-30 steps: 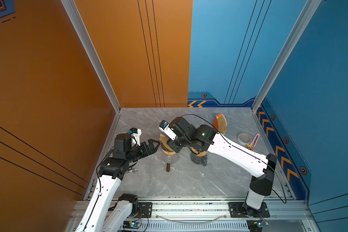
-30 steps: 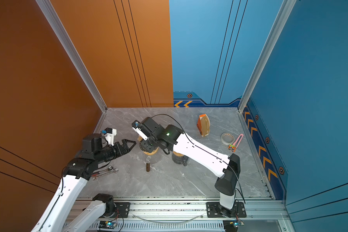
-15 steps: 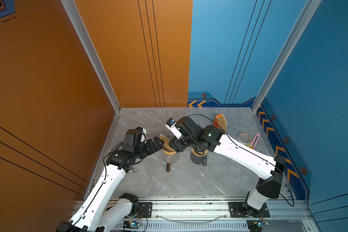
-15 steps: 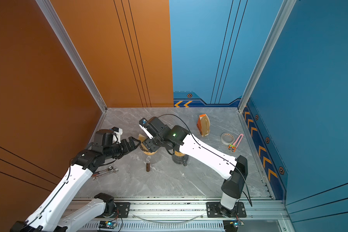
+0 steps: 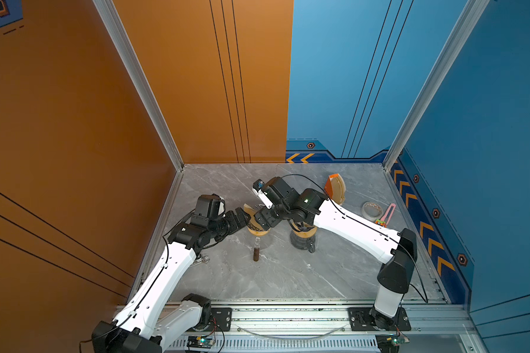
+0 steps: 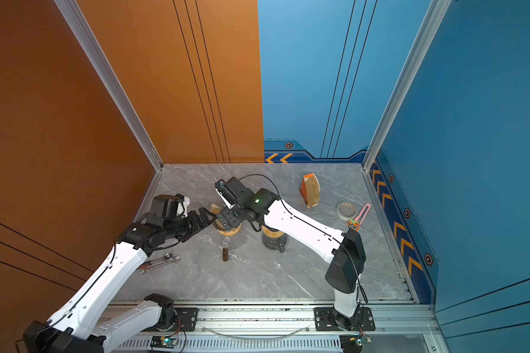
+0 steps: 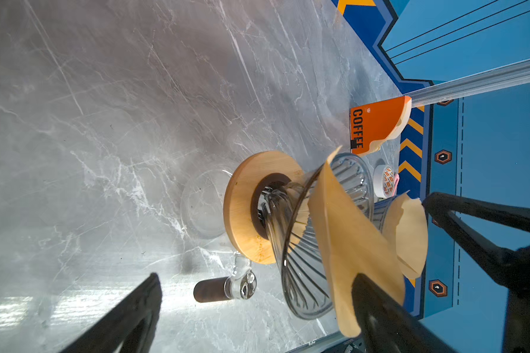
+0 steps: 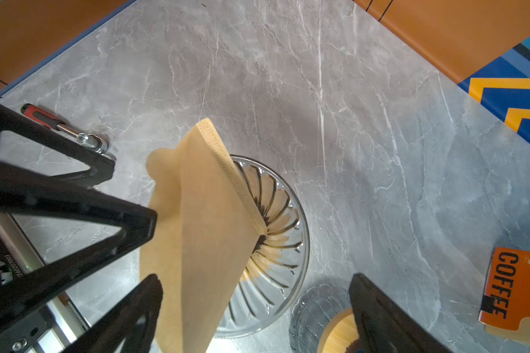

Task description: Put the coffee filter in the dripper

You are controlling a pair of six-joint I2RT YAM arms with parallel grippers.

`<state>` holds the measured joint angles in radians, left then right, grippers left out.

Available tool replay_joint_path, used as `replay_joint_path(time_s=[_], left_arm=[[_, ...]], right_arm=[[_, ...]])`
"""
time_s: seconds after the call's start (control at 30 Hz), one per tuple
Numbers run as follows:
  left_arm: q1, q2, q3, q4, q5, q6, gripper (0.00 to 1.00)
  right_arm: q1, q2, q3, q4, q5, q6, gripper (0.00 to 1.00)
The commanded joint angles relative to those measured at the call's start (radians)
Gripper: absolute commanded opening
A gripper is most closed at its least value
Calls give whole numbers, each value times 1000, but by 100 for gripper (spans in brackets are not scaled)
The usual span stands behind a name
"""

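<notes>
Inside glass dripper [image 8: 276,214], folded coffee filter [image 8: 205,229] sits tip-down, leaning on rim. right claw [image 8: 254,278] wide open, straddling filter. left claw [image 7: 256,275] open too, beside dripper.

Front strip: grey marble counter [image 5: 288,281] bare from metal rail [image 5: 288,314] to the brown handle in front of the ribbed glass dripper [image 8: 273,214].
Back left corner: bare.
Around dripper: left hand [image 7: 254,275] and right hand [image 8: 254,276], both spread wide, flank it closely; tan paper filter [image 8: 202,244] sticks up out of it.
Right flank: wooden-lidded glass jar [image 5: 300,243] just beside; orange filter box [image 5: 334,189], tape roll [image 5: 372,210] farther off.
Left edge: steel spanners [image 6: 159,262].
</notes>
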<state>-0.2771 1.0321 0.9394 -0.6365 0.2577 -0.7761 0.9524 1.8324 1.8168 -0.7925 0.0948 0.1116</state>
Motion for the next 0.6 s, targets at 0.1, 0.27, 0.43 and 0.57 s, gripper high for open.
replay_joint_path(time_s=[0.1, 0.27, 0.43, 0.57], left_arm=[[-14, 49, 30, 21, -3, 11, 98], [-16, 94, 54, 21, -12, 29, 98], [-22, 135, 69, 21, -20, 47, 98], [-22, 158, 79, 17, -25, 63, 98]], right_arm=[[-13, 38, 62, -19, 58, -14, 95], [-43, 59, 81, -23, 50, -22, 95], [-76, 68, 84, -29, 37, -28, 95], [-93, 73, 84, -33, 36, -36, 95]])
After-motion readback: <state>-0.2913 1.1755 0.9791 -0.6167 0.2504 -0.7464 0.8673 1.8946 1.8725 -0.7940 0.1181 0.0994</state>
